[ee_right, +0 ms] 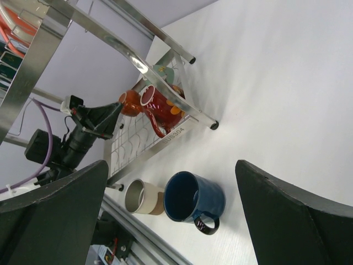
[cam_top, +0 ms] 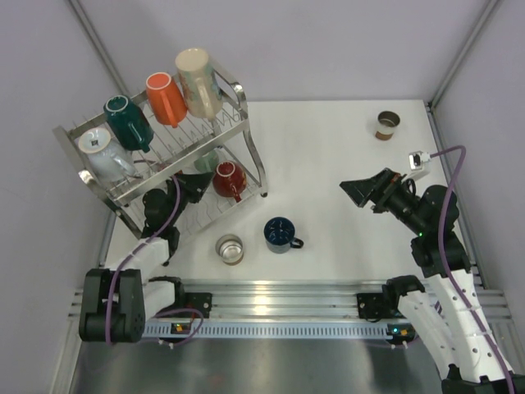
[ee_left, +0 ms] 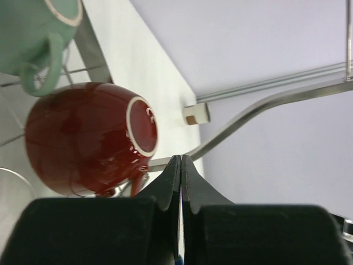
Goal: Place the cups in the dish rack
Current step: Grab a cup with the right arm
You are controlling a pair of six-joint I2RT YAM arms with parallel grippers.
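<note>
my right end effector [cam_top: 354, 194] spread | left end effector [ee_left: 181, 165] pressed together | navy cup [cam_top: 281, 234]: I judge it stiff, slick, breakable; best pinched at rim

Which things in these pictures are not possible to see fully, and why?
Mint-green ceramic cup: left wrist view, cut off by the top and left edges.
Small brown cup: top view, far side turned away from the camera.
Steel wire dish rack, lower tier: top view, partly hidden by the upper tier.
</note>
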